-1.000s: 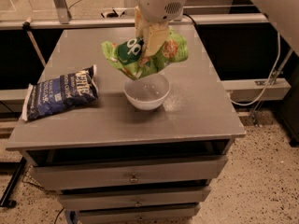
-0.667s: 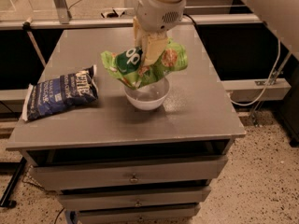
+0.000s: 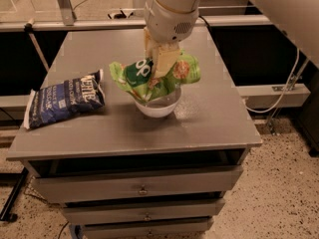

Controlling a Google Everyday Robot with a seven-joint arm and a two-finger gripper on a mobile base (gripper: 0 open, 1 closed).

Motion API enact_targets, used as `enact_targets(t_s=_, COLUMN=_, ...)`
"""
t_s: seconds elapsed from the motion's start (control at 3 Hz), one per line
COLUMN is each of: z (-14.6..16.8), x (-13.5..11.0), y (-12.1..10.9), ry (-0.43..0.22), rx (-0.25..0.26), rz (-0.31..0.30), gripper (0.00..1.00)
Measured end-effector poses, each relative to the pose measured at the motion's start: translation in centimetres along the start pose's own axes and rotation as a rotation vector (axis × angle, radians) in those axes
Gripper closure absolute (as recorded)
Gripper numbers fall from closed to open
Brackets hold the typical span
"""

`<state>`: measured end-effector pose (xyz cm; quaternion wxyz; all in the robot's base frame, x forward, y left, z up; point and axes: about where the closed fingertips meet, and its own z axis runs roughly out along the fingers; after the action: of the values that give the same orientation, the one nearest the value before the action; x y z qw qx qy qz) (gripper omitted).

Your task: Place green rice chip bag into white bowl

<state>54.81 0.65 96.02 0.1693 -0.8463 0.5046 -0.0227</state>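
Observation:
The green rice chip bag (image 3: 149, 78) is crumpled and hangs right over the white bowl (image 3: 158, 108), its lower edge touching or dipping into the bowl's rim. My gripper (image 3: 160, 69) comes down from above and is shut on the middle of the bag. The bowl stands near the middle of the grey cabinet top (image 3: 209, 118), and the bag hides most of its opening.
A dark blue chip bag (image 3: 65, 99) lies on the left side of the cabinet top. Drawers (image 3: 142, 189) run below the front edge. A metal rail and cables are behind the cabinet, speckled floor to the right.
My gripper has lowered the green bag from above the bowl down onto the bowl's rim. The bowl and the blue bag have not moved.

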Motion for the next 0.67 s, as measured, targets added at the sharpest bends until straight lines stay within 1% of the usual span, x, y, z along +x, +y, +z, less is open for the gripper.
enact_targets(t_s=0.33, z=0.04, x=-0.11, y=-0.14, ry=-0.001, rx=0.005, rz=-0.002, gripper=0.84)
enact_targets(t_s=0.67, z=0.11, x=-0.25, y=-0.3, ry=-0.002, rx=0.011, rz=-0.004, gripper=0.53)
